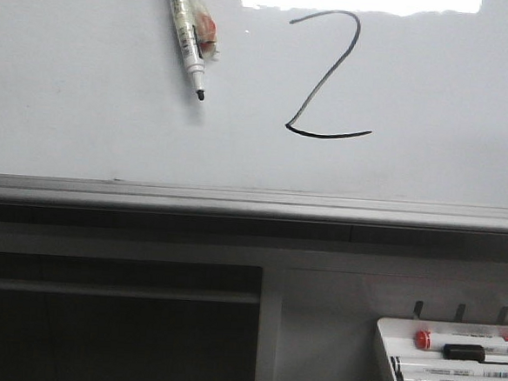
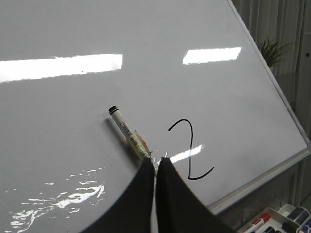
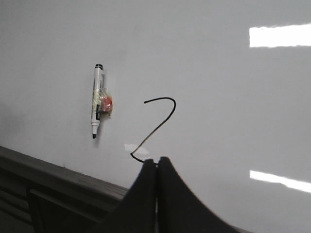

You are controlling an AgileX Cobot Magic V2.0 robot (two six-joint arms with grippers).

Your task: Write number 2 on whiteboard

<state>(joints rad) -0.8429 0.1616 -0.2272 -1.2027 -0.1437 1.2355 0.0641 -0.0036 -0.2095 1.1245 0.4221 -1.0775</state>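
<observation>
Whiteboard [image 1: 84, 126] bears the 2 [image 1: 327, 74] above its rail [image 1: 236, 202], marker [image 1: 188, 33] beside; both grippers [image 2: 155, 162] [image 3: 156, 162] pinched closed, empty.

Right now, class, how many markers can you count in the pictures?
5 at least. One uncapped marker lies on the whiteboard, left of the number 2. Four lie in the tray at lower right; more may be hidden beyond the frame edge.

Office or classroom, whiteboard [image 1: 84, 126], marker tray [image 1: 386, 361], potted plant [image 2: 271, 51]
</observation>
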